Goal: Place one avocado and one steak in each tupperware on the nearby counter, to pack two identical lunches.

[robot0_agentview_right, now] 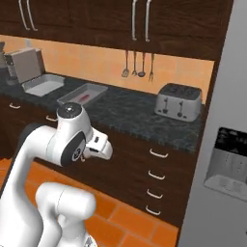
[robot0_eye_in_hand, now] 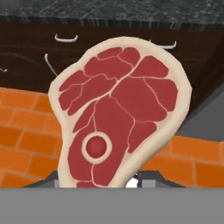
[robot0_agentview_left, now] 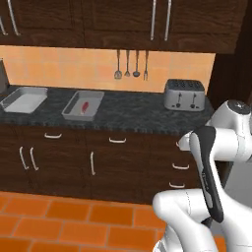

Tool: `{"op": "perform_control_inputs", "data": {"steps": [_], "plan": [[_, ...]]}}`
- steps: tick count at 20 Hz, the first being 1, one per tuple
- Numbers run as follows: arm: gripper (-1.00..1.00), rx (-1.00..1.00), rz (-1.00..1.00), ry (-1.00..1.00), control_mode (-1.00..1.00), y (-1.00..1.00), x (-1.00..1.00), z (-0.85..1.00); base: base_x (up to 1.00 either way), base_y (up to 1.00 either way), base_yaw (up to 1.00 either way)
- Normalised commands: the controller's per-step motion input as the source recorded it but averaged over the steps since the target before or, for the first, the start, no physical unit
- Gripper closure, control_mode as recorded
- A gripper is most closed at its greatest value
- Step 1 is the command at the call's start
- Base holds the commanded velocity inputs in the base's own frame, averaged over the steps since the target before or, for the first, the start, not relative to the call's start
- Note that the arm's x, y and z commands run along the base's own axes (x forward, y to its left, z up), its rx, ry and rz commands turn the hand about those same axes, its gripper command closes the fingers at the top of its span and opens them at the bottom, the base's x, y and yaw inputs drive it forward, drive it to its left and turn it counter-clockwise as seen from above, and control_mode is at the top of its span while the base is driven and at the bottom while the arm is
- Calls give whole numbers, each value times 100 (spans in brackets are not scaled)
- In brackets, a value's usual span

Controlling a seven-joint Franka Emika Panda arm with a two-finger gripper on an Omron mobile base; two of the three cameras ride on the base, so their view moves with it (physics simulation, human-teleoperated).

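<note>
A raw red steak [robot0_eye_in_hand: 118, 118] with a pale fat edge stands upright between the fingers of my gripper [robot0_eye_in_hand: 107, 183], which is shut on its lower end. The held steak hides most of the fingers. Behind it are dark cabinet fronts and orange floor tiles. On the speckled counter [robot0_agentview_left: 133, 115] lie two light-grey tupperware trays. The left tupperware [robot0_agentview_left: 23, 100] [robot0_agentview_right: 43, 84] looks empty. The right tupperware [robot0_agentview_left: 83, 105] [robot0_agentview_right: 83, 95] holds a small red steak [robot0_agentview_left: 84, 106]. The avocado is out of view.
A silver toaster [robot0_agentview_left: 184, 94] [robot0_agentview_right: 178, 102] stands at the counter's right end. Utensils [robot0_agentview_left: 132, 64] hang on the tiled wall above. A grey coffee machine [robot0_agentview_right: 21, 65] sits left of the trays. A grey fridge [robot0_agentview_right: 226, 159] rises at the right.
</note>
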Motion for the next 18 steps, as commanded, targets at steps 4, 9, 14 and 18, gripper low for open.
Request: {"op": "perform_control_inputs", "data": {"steps": [4, 9, 14, 18], "plan": [[100, 0, 0, 0, 100, 0, 0, 0, 76, 100, 16], [100, 0, 0, 0, 100, 0, 0, 0, 96, 100, 7], [100, 0, 0, 0, 100, 0, 0, 0, 100, 100, 0], [100, 0, 0, 0, 100, 0, 0, 0, 100, 100, 0]]}}
